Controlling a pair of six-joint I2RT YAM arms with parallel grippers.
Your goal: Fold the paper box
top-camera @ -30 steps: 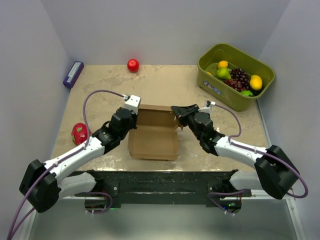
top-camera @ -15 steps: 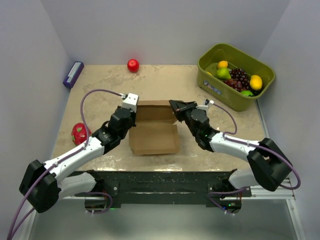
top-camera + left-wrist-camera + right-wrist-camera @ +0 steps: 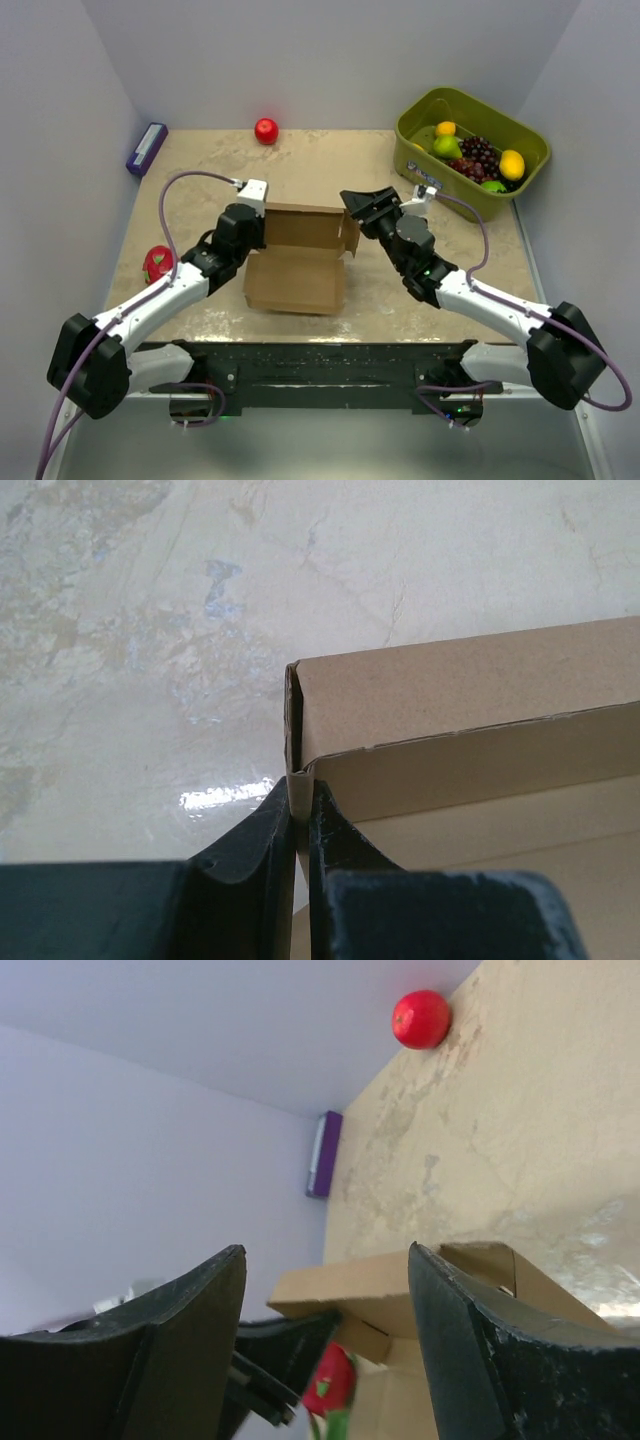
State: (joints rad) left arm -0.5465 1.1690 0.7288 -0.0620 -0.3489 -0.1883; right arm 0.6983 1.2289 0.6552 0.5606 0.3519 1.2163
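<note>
My left claw holds the paper box (image 3: pixel 295 285) up over the middle of the desk, between my 2 arms, where both can reach it. The box is half made: its base lies flat and its back wall stands upright, with a side flap turned in at the right end. My left claw (image 3: pixel 300 802) is pinched tight on the left end of that back wall, with thin cardboard between the fingers. This hold carries the box, which moves along with the claw. My right claw (image 3: pixel 325 1252) is spread wide and empty just beside the wall's right corner. It touches nothing that I can see, and is placed, I think, to take the right flap next.
</note>
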